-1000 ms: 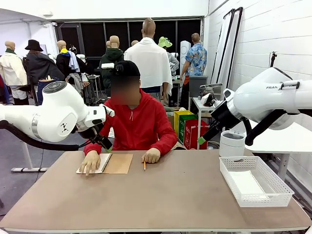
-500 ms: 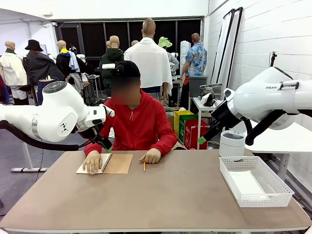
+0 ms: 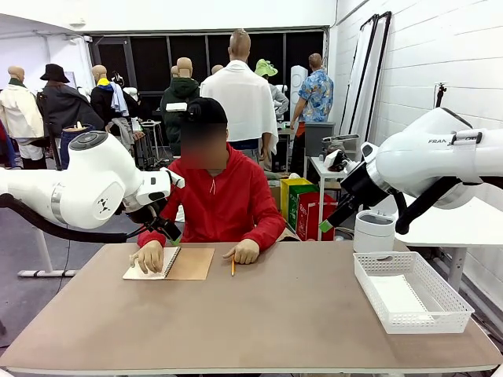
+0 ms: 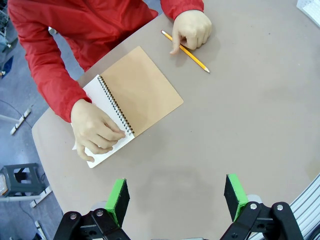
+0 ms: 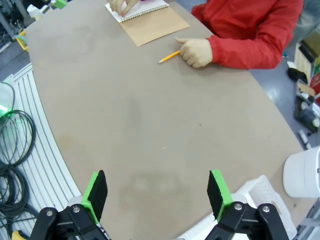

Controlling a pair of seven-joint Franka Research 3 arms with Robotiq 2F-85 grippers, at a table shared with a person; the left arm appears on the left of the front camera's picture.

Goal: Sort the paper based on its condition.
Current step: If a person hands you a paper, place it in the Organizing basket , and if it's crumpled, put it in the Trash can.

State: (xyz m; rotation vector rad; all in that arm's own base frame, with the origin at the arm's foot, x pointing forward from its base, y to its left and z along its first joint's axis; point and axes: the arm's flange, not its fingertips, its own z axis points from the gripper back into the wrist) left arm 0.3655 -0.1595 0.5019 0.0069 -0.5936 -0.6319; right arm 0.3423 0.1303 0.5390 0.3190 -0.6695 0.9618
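A spiral notebook point(image 3: 191, 263) point(image 4: 142, 90) point(image 5: 152, 25) lies open at the table's far left, brown cover folded out. A person's hand point(image 3: 148, 257) point(image 4: 97, 132) presses on its white page point(image 4: 102, 97), which is bound in. Loose paper is out of view. The person's other hand point(image 3: 245, 251) point(image 5: 196, 51) rests by a yellow pencil point(image 3: 233, 267) point(image 4: 186, 51) point(image 5: 169, 57). My left gripper point(image 3: 161, 226) point(image 4: 176, 197) hangs open high above the table, near the notebook. Over the right side, my right gripper point(image 3: 330, 218) point(image 5: 156, 192) is raised and open, holding nothing.
A white mesh basket point(image 3: 448, 302) point(image 5: 255, 186) stands at the table's right edge; I cannot tell whether a sheet lies on its white floor. A white cylindrical bin point(image 3: 375, 232) point(image 5: 302, 172) stands behind it. Cables point(image 5: 15, 145) lie beside the table.
The person's hand on the notebook page has shifted slightly and curled. Both arms have kept still.
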